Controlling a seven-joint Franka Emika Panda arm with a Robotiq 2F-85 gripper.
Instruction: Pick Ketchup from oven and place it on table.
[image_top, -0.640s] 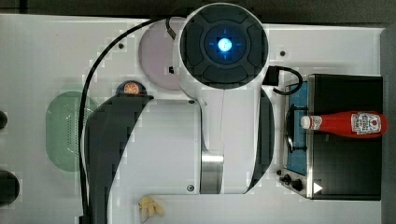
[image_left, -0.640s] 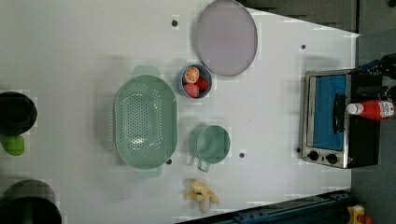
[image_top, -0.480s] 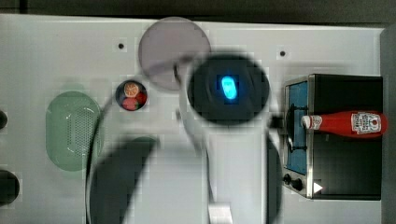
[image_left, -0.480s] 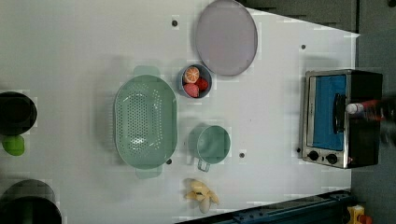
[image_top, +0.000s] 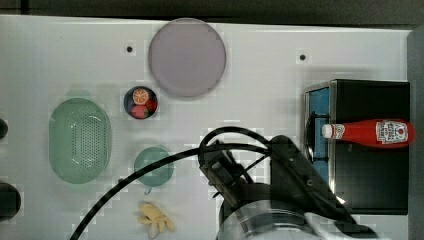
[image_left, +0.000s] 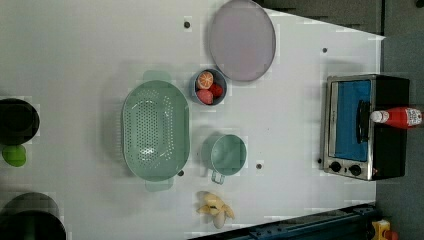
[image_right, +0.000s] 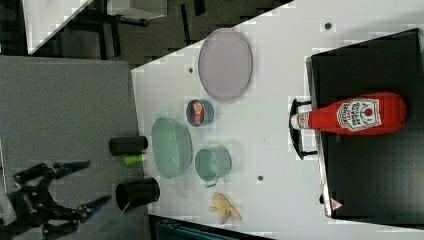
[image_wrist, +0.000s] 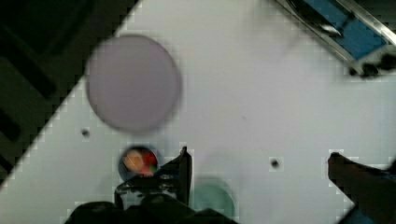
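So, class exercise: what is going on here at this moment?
A robot arm is set to fetch the ketchup, which lies on its side on top of the closed oven, cap over the door. The gripper hangs open above the white table, holding nothing, near the teal cup and the small fruit bowl. The bottle is untouched.

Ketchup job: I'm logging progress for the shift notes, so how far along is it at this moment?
Nothing looks done yet: the ketchup lies on its side on top of the oven, cap over the front edge. In hand: the gripper is open and empty above the table, apart from the bottle. Left: reach the bottle, grasp it, lift it off and set it on the white tabletop.
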